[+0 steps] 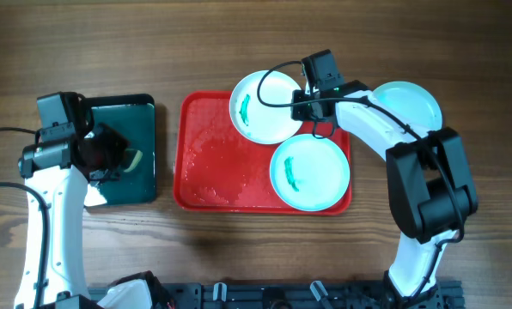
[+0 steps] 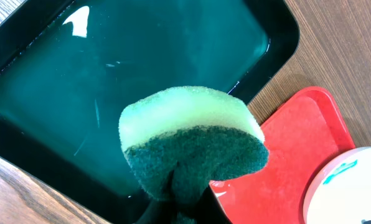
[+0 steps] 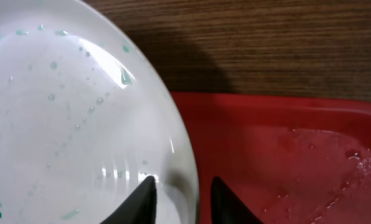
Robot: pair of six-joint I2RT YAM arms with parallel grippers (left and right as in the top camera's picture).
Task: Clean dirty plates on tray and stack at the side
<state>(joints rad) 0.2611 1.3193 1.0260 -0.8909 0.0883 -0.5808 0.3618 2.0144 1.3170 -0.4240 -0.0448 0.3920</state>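
Upper plate (image 1: 258, 107), lower plate (image 1: 309, 172) on red tray (image 1: 213, 163); third plate (image 1: 411, 103) beside.

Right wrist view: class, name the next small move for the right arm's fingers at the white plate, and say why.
Probably close the right gripper on the rim of the white round plastic plate: its fingers straddle that rim with gaps either side, holding nothing yet, and the plate's green smear is not yet wiped.

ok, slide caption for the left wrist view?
Left gripper holds a yellow-green scrub sponge over the dark tray; red tray corner and white plate edge at right.
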